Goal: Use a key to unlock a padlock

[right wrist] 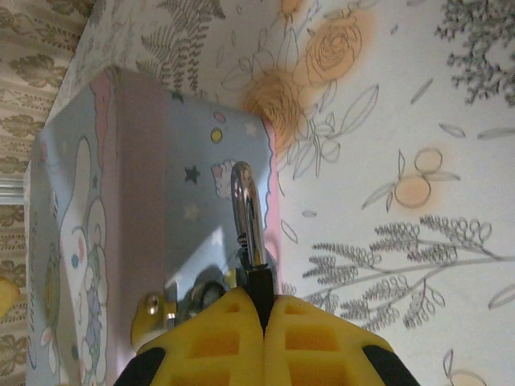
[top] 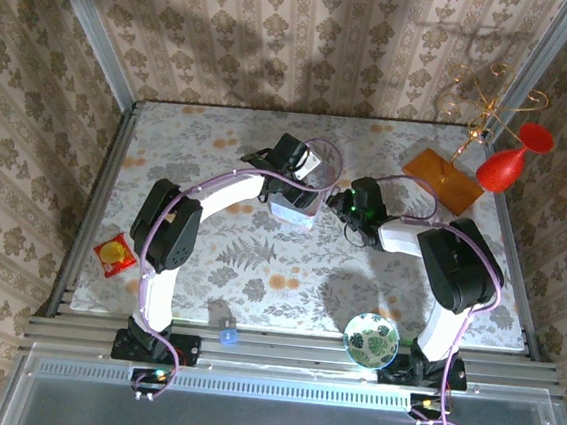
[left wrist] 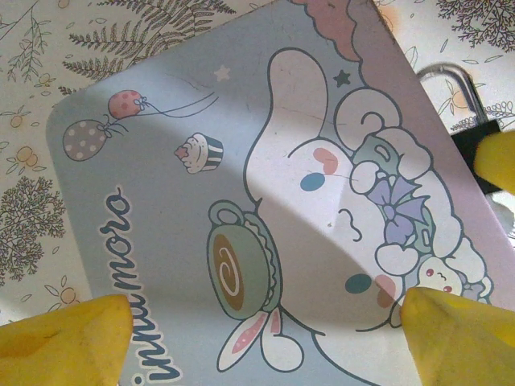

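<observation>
Top view
- edges: tabletop [top: 208, 266] closed in by papered walls on 3 sides, metal rail along near side.
- open room: wide bare stretch L of centre and in front of the arms; far R corner taken by orange board [top: 442, 180] and red vase [top: 509, 162].
- edge clutter: red packet [top: 115, 254] at L edge; bowl [top: 371, 339] at near edge by R base; blue cap [top: 228, 337] on near rail.
- tin [top: 293, 214]: mid-tabletop, toward far side; L hand [top: 298, 189] over it, R hand [top: 342, 200] just beside its R side.

L wrist view
- L hand: released, yellow fingertips [left wrist: 68, 342] spread wide over the tin's cartoon lid; contact w/ lid can't tell.
- padlock [left wrist: 471, 149]: at tin's far R edge, dark body, silver shackle arching off it over the tabletop; a yellow finger of R hand touching the body.

R wrist view
- R hand: clenched, pads pressed together on padlock's dark body.
- shackle [right wrist: 248, 211]: bright, narrow, seen edge-on, standing straight out from the fingertips against the tin's side wall.
- room: open tabletop to the R of the shackle; tin wall close on the L.
</observation>
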Tool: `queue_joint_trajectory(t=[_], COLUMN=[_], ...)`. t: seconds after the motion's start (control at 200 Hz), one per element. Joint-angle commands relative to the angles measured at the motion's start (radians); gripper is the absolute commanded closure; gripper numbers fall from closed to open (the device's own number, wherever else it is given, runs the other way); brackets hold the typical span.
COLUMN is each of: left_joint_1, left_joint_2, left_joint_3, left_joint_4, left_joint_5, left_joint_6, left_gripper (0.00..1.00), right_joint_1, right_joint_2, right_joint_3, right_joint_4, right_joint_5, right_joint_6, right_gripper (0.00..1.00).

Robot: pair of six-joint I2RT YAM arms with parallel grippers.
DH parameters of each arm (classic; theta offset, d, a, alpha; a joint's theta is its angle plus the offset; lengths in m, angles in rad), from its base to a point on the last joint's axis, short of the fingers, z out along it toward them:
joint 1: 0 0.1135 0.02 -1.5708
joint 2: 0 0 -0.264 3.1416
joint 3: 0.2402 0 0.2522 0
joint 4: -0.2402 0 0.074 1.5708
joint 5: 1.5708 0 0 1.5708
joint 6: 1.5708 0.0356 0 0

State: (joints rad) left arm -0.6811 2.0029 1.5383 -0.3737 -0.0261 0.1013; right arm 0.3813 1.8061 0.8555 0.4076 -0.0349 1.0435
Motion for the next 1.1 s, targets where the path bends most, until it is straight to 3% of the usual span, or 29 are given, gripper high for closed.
queue_joint_trajectory(t=[0.0,0.335,0.62,0.81,1.096], left_joint_1=[-0.001,0.007,0.064,0.113,0.132], left_joint_2=[0.045,0.036,-0.021,-0.095,-0.237], left_joint_3=[-0.034,-0.036,-0.069,-0.106,-0.184], left_joint_4=[-0.155,-0.161,-0.171,-0.185,-0.175], left_joint_5=[-0.044,-0.085,-0.135,-0.141,-0.137], left_joint_6=[0.029,0.051,0.111,0.127,0.063], left_gripper=[0.12,0.12,0.11,0.11,0.11], right_joint_1=[-0.002,-0.015,-0.016,-0.019,-0.022], right_joint_2=[0.021,-0.141,-0.328,-0.383,-0.330], right_joint_3=[0.037,-0.016,-0.132,-0.197,-0.205], right_joint_4=[0.046,-0.114,-0.330,-0.355,-0.267], right_joint_5=[0.024,0.053,-0.004,-0.071,-0.205], right_joint_6=[-0.021,-0.107,-0.197,-0.225,-0.241], right_gripper=[1.00,1.00,1.00,1.00,1.00])
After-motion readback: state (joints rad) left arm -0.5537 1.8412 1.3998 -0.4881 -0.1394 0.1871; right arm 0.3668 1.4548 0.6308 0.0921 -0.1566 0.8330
